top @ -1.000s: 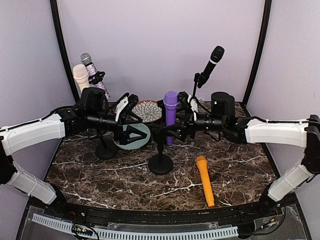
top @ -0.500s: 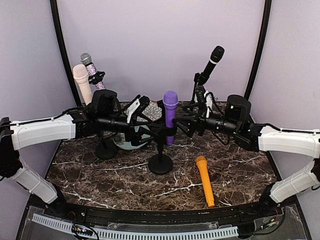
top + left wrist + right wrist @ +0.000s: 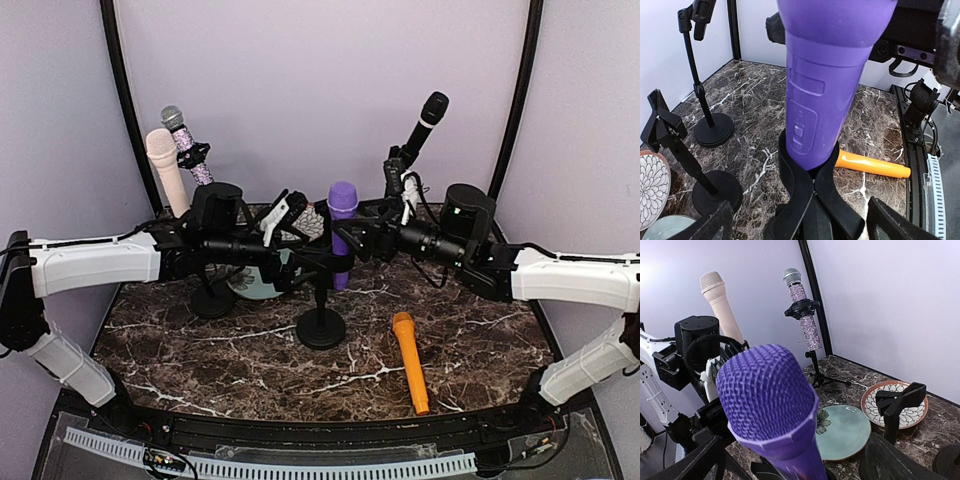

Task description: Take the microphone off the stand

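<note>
Over marble (image 3: 200, 350), spread end effectors (image 3: 298, 250) (image 3: 376, 222) (empty) flank microphone (image 3: 341, 212).

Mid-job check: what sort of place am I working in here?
Likely a robot test booth, not a real studio: plain lavender walls, a marble-look tabletop, and props like the purple mic on its stand.

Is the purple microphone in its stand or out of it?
In: the purple microphone sits upright, its lower end wedged in the black clip of its stand.
</note>
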Controlling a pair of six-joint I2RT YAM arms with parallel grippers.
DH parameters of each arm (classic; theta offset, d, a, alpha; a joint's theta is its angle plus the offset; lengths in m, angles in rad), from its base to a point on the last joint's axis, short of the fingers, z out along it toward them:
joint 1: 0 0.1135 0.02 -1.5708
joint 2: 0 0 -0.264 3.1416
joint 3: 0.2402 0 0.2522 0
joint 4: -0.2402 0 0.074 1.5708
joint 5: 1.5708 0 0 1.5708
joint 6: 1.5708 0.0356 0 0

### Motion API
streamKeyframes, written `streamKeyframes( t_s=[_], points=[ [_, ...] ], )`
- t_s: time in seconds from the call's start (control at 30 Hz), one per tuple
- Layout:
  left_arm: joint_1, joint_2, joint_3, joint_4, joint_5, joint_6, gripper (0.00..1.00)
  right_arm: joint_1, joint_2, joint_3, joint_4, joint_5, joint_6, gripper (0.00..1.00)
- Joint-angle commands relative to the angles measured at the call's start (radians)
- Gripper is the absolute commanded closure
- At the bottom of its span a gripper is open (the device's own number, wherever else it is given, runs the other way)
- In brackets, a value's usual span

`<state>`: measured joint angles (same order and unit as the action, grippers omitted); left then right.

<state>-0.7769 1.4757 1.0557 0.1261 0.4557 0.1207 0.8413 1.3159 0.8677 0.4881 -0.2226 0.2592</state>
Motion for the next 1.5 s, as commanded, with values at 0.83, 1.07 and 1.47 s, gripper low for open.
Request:
streamKeyframes(
  t_s=[0.83,1.07,1.47],
  points=[
    [-0.014,-0.011,-0.039,0.043,-0.063,0.033,0.08,0.117,0.088,0.194,-0.079,0.264,-0.136,0.57],
    [-0.016,0.001,-0.030,0.056,-0.060,0.034,0.08,0.120,0.091,0.198,-0.083,0.266,-0.138,0.63],
    [-0.018,0.007,-0.029,0.052,-0.050,0.047,0.48,0.122,0.087,0.193,-0.086,0.273,-0.138,0.68]
  ],
)
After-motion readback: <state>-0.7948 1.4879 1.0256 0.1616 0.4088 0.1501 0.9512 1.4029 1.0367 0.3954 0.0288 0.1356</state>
